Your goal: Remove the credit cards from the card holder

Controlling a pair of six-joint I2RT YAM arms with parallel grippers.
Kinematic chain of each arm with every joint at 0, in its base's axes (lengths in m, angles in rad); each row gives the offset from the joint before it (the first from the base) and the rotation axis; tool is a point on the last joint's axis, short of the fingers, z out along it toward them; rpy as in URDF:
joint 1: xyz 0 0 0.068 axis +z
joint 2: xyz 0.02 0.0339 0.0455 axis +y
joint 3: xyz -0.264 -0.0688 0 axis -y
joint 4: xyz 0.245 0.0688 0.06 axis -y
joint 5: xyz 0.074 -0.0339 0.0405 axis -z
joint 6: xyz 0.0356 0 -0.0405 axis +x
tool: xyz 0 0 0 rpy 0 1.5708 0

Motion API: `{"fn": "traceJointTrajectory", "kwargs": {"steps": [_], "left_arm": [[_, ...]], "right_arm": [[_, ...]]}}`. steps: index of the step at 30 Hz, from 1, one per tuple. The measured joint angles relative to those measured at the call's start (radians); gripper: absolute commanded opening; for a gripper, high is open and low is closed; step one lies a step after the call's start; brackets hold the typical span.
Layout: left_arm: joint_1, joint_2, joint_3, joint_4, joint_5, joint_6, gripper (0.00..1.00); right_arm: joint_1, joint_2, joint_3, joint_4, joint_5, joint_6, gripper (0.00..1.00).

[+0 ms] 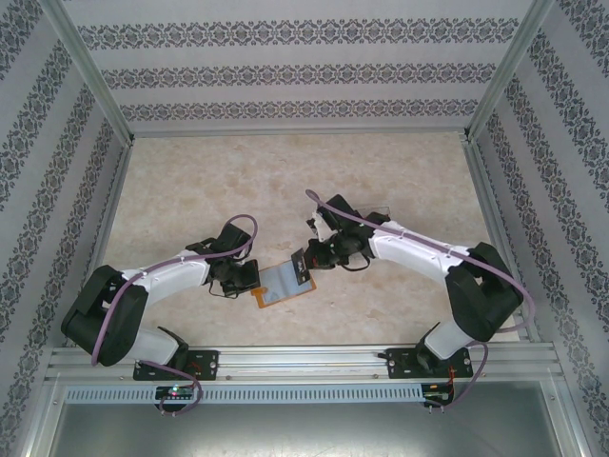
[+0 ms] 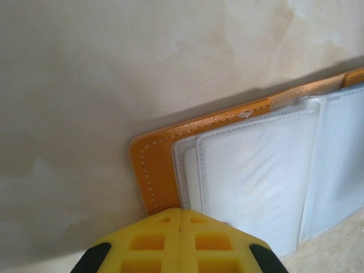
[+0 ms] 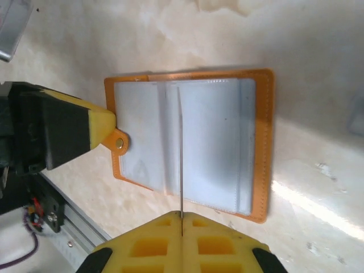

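Left pincer [image 2: 181, 214] clamped the card holder [image 3: 211, 142] by its tab on the surface [image 3: 227, 34]; right pincer [image 3: 182, 216] gripped 1 thin sheet [image 3: 181, 148], seen edge-on.

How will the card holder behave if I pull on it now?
Probably floppy: the card holder is thin, stitched and leather-like, with soft translucent pockets, one card held edge-on. Likely light; it may slide on the smooth table unless pinned.

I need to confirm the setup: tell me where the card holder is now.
In the top view the card holder lies open on the table near the front edge, between the left gripper and the right gripper.
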Motion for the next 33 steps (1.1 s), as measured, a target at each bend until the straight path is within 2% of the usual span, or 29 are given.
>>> {"fn": "traceJointTrajectory", "kwargs": {"steps": [2,8,10,13,14,17,24,33], "left_arm": [[0.000,-0.005,0.008,-0.008,-0.005,0.006,0.14],[0.000,-0.062,0.047,-0.034,-0.018,0.013,0.28],[0.000,-0.095,0.062,-0.042,-0.023,0.019,0.41],[0.000,-0.152,0.083,-0.061,-0.033,0.018,0.78],[0.000,-0.174,0.090,-0.069,-0.038,0.017,0.86],[0.000,-0.237,0.108,-0.098,-0.053,0.016,0.98],[0.000,-0.393,0.129,-0.150,-0.126,0.016,1.00],[0.000,-0.494,0.098,-0.183,-0.192,0.008,1.00]], "right_arm": [[0.000,-0.019,0.052,-0.066,0.039,-0.054,0.00],[0.000,-0.064,0.178,-0.259,0.219,-0.275,0.00],[0.000,-0.090,0.183,-0.296,0.297,-0.362,0.00],[0.006,-0.138,0.174,-0.324,0.400,-0.501,0.00],[0.015,-0.164,0.158,-0.314,0.434,-0.557,0.00],[0.068,-0.249,0.088,-0.283,0.534,-0.733,0.00],[0.134,-0.275,-0.024,-0.221,0.697,-1.102,0.00],[0.147,-0.201,-0.066,-0.119,0.780,-1.340,0.00]]}}
